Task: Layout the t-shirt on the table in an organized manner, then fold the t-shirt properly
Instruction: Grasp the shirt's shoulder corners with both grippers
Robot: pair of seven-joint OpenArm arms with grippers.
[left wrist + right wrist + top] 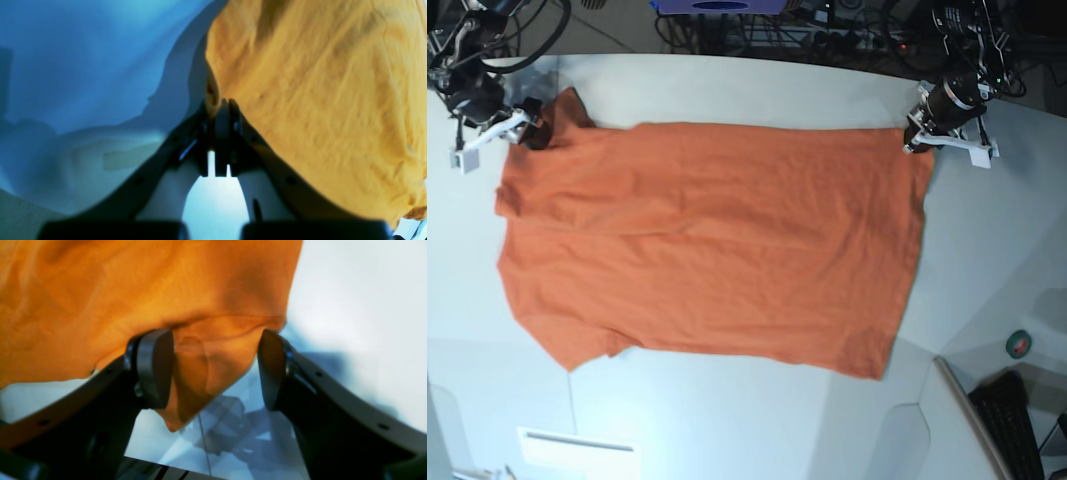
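The orange t-shirt [717,240] lies spread flat on the white table [727,420], sleeves toward the base view's left. My left gripper [914,135] is at the shirt's far right corner. In the left wrist view its jaws are shut [223,105] with the edge of the t-shirt [317,100] pinched between them. My right gripper [532,130] is at the far left sleeve. It stands open [213,366], its fingers [155,366] on either side of a hanging fold of the t-shirt [200,366], not closed on it.
A green tape roll [1020,344] and a dark keyboard [1017,420] sit at the base view's lower right, past the table's curved edge. A white label [577,445] lies near the front left. Cables and gear [827,20] crowd the far side.
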